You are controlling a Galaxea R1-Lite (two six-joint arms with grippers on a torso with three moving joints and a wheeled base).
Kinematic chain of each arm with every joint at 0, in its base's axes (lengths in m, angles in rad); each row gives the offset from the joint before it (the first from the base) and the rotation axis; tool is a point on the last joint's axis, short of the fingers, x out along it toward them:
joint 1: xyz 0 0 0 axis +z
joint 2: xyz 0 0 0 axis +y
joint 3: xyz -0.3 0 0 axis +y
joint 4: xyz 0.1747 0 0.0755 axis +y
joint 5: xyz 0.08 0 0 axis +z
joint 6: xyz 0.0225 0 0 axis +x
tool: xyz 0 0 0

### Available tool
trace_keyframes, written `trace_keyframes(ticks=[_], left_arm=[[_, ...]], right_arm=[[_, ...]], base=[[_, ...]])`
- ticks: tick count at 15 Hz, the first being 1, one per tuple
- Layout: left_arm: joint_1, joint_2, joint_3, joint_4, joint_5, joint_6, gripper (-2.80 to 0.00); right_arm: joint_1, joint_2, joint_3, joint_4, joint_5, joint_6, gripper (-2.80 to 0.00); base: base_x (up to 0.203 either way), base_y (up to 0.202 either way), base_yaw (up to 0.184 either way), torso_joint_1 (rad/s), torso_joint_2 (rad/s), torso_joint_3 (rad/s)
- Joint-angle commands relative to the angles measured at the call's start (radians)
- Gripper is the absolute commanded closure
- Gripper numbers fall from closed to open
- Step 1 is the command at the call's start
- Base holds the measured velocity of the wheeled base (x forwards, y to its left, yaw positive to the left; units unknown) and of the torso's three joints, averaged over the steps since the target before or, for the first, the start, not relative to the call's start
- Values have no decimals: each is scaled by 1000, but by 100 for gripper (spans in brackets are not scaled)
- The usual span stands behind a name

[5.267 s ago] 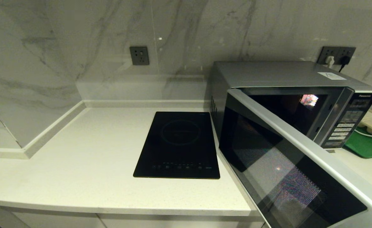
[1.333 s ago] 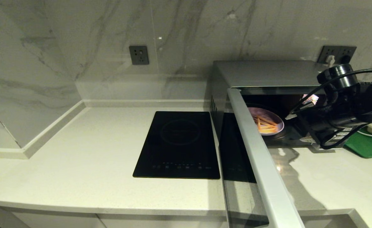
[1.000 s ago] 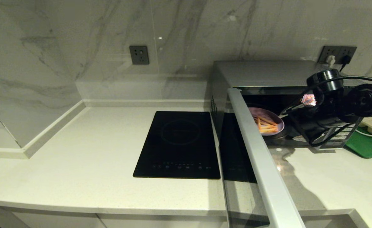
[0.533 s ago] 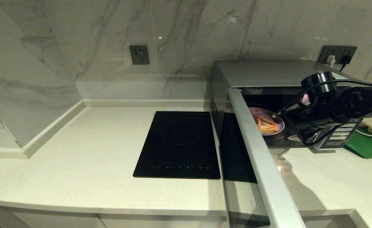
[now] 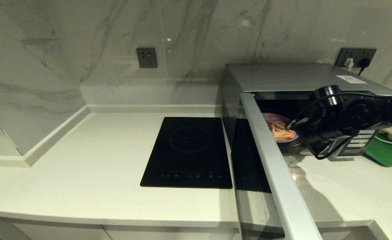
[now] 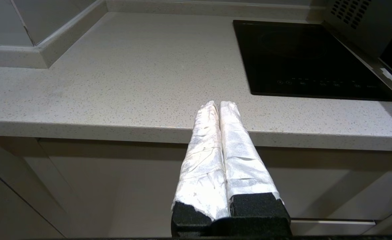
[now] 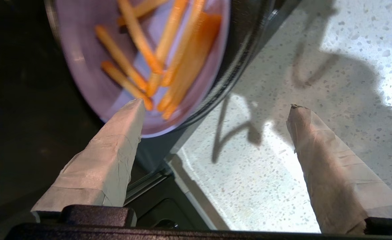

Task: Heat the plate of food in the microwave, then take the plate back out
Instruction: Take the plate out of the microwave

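The microwave (image 5: 282, 77) stands at the right of the counter with its door (image 5: 276, 180) swung out towards me. Inside it, on the turntable, sits the lilac plate of food (image 5: 280, 130) with orange fries (image 7: 139, 50). My right gripper (image 5: 294, 133) is at the oven's mouth, open wide. In the right wrist view the right gripper (image 7: 216, 105) has one fingertip over the near rim of the plate (image 7: 82, 66) and the other over the counter outside; nothing is between them. My left gripper (image 6: 217, 103) is shut and empty, parked low before the counter's front edge.
A black induction hob (image 5: 187, 151) lies left of the microwave. A green tray (image 5: 387, 152) sits at the far right behind the arm. The open door juts past the counter's front edge. Bare white counter (image 5: 82, 166) spreads to the left.
My right arm has moved left and down, bringing the open gripper up to the plate's rim at the oven mouth. Five seconds ago the door was only half open and no arm showed.
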Motion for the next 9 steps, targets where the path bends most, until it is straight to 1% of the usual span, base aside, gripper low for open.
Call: trace_keyframes(ticks=[1, 9], left_arm=[[0, 0, 0, 0, 0, -1, 0], [0, 0, 0, 0, 0, -1, 0]], right_arm=[[-1, 28, -1, 2, -2, 7, -280], [-3, 75, -17, 2, -5, 7, -280]], base=[[0, 0, 0, 0, 0, 0], [0, 0, 0, 0, 0, 0]])
